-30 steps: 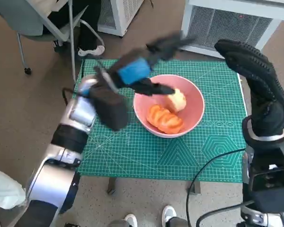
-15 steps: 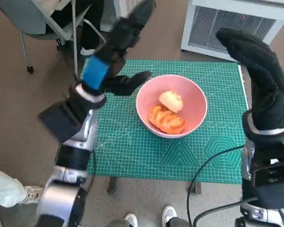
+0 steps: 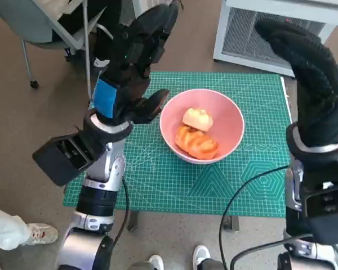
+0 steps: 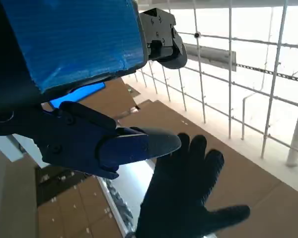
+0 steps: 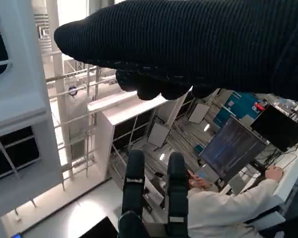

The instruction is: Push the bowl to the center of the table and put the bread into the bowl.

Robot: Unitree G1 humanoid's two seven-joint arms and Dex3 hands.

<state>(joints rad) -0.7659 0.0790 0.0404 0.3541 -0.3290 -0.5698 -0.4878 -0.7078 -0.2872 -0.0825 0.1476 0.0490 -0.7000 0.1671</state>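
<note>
A pink bowl (image 3: 228, 140) stands near the middle of the green cutting mat (image 3: 158, 180). Inside it lie an orange-brown ridged bread (image 3: 198, 142) and a pale bread piece (image 3: 196, 118). My left hand (image 3: 132, 62) is raised upright to the left of the bowl, fingers spread, holding nothing. My right hand (image 3: 312, 79) is lifted high at the right edge of the mat, fingers extended and empty. The left wrist view shows the taped hand (image 4: 74, 64) against a ceiling, with the gloved right hand (image 4: 188, 193) beyond it. The right wrist view shows the glove (image 5: 188, 44) overhead.
A grey chair (image 3: 50, 22) and a person's legs stand behind the table's far left. White cabinets (image 3: 270, 28) stand behind the table. Shoes (image 3: 200, 256) show under the near edge. A person at monitors (image 5: 223, 198) appears in the right wrist view.
My left hand has drawn back from over the bowl and swung up to the left, now upright. The pale bread stays in the bowl. The right hand has barely moved.
</note>
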